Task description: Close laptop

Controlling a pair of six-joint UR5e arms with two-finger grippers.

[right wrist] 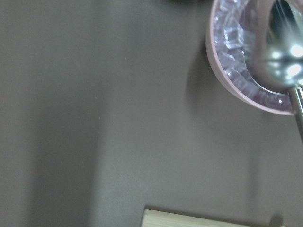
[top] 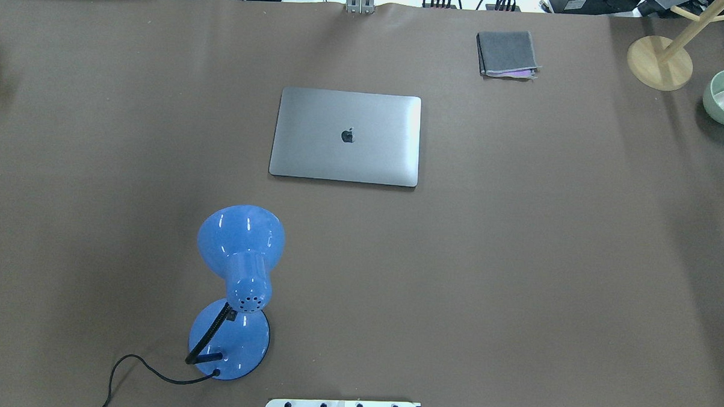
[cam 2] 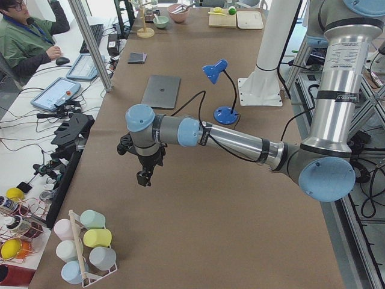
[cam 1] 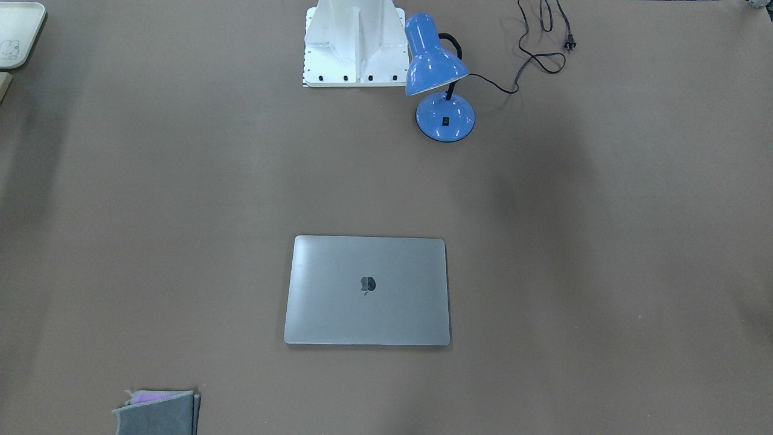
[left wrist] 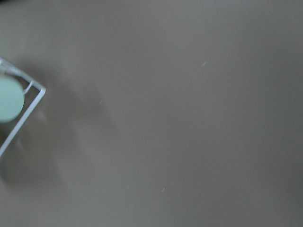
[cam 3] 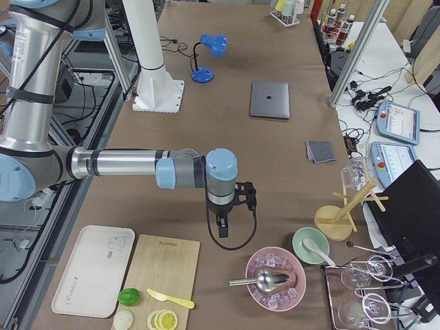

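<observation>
The laptop is lying flat on the brown counter with its lid fully down and the dark apple logo facing up; it is sitting about midway along the counter's length, nearer the edge away from the robot than the robot's own edge, with its sides running square to those edges. A blue desk lamp is standing between the laptop and the robot's edge, close to the white robot base, its shade leaning toward the laptop but well apart from it, and its black cord is trailing off toward the robot's edge. A small grey felt pouch is resting by the far edge, off toward the robot's right of the laptop. The left pincer is hanging pointed down over the counter's left end, near a rack of pastel cups in that end's far corner and well apart from the laptop; it is showing only in the side view, so I cannot tell whether its fingers are wide or narrow. The right pincer is likewise hanging pointed down over the counter's right end, just beside a pink bowl holding ice and a metal spoon, and again I cannot tell how far it is spread.
</observation>
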